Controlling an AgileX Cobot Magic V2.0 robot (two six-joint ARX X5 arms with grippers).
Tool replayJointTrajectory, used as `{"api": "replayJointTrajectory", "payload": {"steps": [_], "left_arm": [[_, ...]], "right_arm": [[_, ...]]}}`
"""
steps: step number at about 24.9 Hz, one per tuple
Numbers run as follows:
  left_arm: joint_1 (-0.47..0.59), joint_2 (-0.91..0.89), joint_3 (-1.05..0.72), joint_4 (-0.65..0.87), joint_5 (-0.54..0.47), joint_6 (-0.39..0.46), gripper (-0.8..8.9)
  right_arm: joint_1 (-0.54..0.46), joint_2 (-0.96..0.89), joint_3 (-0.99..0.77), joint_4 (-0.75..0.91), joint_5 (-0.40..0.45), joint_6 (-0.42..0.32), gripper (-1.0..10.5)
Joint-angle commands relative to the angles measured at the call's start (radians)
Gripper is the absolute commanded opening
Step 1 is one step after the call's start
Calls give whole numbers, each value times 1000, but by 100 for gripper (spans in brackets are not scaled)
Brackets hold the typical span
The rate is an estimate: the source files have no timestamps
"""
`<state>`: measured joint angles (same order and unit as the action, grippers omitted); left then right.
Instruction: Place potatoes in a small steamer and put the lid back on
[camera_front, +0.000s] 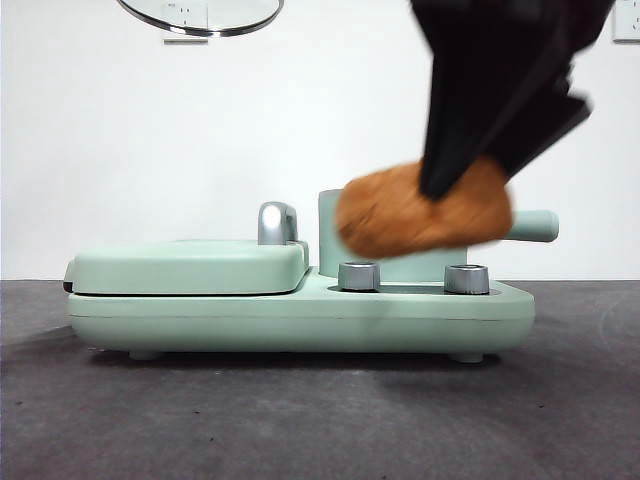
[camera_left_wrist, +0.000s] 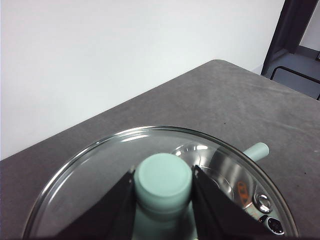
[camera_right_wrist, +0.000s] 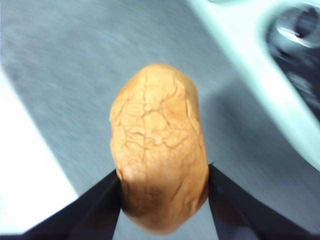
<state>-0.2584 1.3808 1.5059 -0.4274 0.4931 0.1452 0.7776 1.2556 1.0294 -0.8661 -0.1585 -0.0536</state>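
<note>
My right gripper (camera_front: 455, 185) comes down from the top right and is shut on the potato (camera_front: 420, 212), an orange-brown cracked lump, held in the air in front of the small steamer (camera_front: 335, 235). The right wrist view shows the potato (camera_right_wrist: 159, 150) between the two black jaws. The steamer's mint-green side handle (camera_front: 535, 226) sticks out to the right. My left gripper (camera_left_wrist: 163, 185) is shut on the mint-green knob (camera_left_wrist: 163, 180) of the clear glass lid (camera_left_wrist: 90, 180) and holds it high; the lid's rim (camera_front: 200, 20) shows at the top of the front view. Through the glass I see the open steamer (camera_left_wrist: 225, 175) below.
The steamer stands on a mint-green cooker base (camera_front: 300, 315) with two steel knobs (camera_front: 359, 276) at the front. A flat mint-green griddle cover (camera_front: 190, 265) with a chrome handle (camera_front: 277, 222) takes up the left half. The dark grey table (camera_front: 320, 420) lies in front.
</note>
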Motion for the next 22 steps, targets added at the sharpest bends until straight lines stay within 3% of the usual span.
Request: {"api": "replayJointTrajectory", "payload": {"steps": [1,5,12,22], "left_arm": [[-3,-5,24,15,5,-2,13],[-3,-5,24,-3,5,-2,13],[-3,-5,24,-6,5,-2,13],[-4,-5,24,-6,5,-5,13]], "right_arm": [[-20,12,124,-120,44,21,197],[-106,42,317,-182,45,14,197],[-254,266,587,-178,43,-35,197],[-339,558,853,-176,-9,-37,198]]}}
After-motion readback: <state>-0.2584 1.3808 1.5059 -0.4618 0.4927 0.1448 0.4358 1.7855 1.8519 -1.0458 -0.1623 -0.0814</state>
